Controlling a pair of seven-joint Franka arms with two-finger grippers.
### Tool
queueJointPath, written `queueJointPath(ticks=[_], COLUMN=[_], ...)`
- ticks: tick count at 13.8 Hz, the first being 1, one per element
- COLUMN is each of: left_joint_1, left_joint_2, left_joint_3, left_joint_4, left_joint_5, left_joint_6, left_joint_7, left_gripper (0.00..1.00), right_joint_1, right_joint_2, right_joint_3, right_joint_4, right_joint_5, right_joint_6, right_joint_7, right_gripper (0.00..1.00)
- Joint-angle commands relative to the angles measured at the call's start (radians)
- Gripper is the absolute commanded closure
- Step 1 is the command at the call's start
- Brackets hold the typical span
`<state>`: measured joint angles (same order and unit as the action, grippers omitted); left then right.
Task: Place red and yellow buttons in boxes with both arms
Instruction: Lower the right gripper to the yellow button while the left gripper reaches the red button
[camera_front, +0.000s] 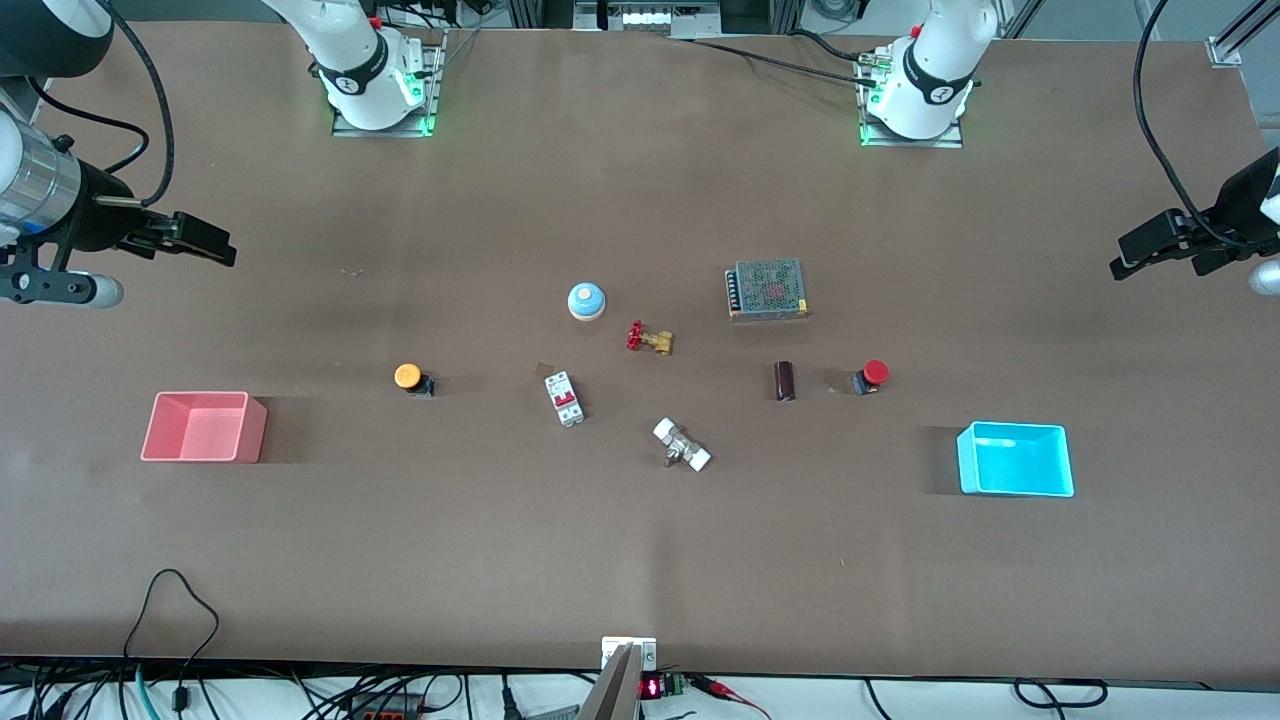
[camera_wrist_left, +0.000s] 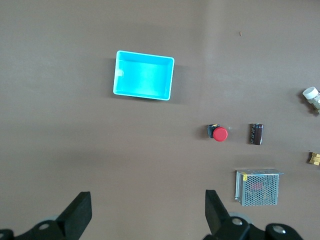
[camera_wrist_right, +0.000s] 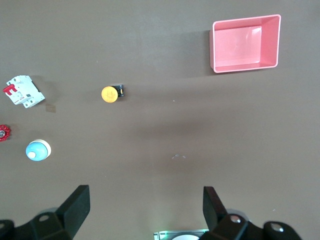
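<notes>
The orange-yellow button (camera_front: 410, 377) lies on the table beside the salmon-pink box (camera_front: 203, 427); both show in the right wrist view, button (camera_wrist_right: 110, 94) and box (camera_wrist_right: 245, 44). The red button (camera_front: 872, 376) lies a little farther from the front camera than the cyan box (camera_front: 1015, 459); both show in the left wrist view, button (camera_wrist_left: 219, 133) and box (camera_wrist_left: 144, 75). My right gripper (camera_front: 205, 242) hangs open and empty high over the right arm's end of the table. My left gripper (camera_front: 1140, 252) hangs open and empty high over the left arm's end. Both boxes are empty.
In the middle lie a blue-domed round button (camera_front: 587, 300), a brass valve with red handwheel (camera_front: 649, 338), a white circuit breaker (camera_front: 564, 398), a white-capped fitting (camera_front: 682, 446), a dark cylinder (camera_front: 785, 381) and a grey mesh-topped unit (camera_front: 767, 289).
</notes>
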<state>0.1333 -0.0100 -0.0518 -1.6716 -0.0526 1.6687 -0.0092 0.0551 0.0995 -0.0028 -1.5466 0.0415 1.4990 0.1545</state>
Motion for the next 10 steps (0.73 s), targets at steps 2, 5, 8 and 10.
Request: queueJointPath(ticks=[2,5,8,10], left_joint_1=[0.0,-0.007,-0.017,-0.047], left_joint_2=[-0.027,-0.012,0.06,0.178], left_joint_3=[-0.005,-0.005,-0.005,-0.005], left_joint_4=[-0.019,-0.005,0.013,0.09], left_joint_5=[0.019,0.02,0.004,0.002], left_joint_6=[-0.006,-0.003,0.005,0.002], left_joint_7=[-0.014,-0.014,-0.008,-0.006], left_gripper=[0.0,0.0,0.0,0.0], right_joint_1=[-0.001,0.002,0.04,0.074], right_joint_2=[-0.008,-0.006,0.037,0.06], right_joint_3=[-0.003,0.004,0.006,0.004], right_joint_4=[-0.007,-0.007,-0.007,-0.018], right_joint_5=[0.021,0.012,0.023,0.021], right_joint_6=[0.003,0.0,0.006,0.062], right_joint_7=[0.008,-0.001,-0.004,0.01], right_gripper=[0.0,0.0,0.0,0.0])
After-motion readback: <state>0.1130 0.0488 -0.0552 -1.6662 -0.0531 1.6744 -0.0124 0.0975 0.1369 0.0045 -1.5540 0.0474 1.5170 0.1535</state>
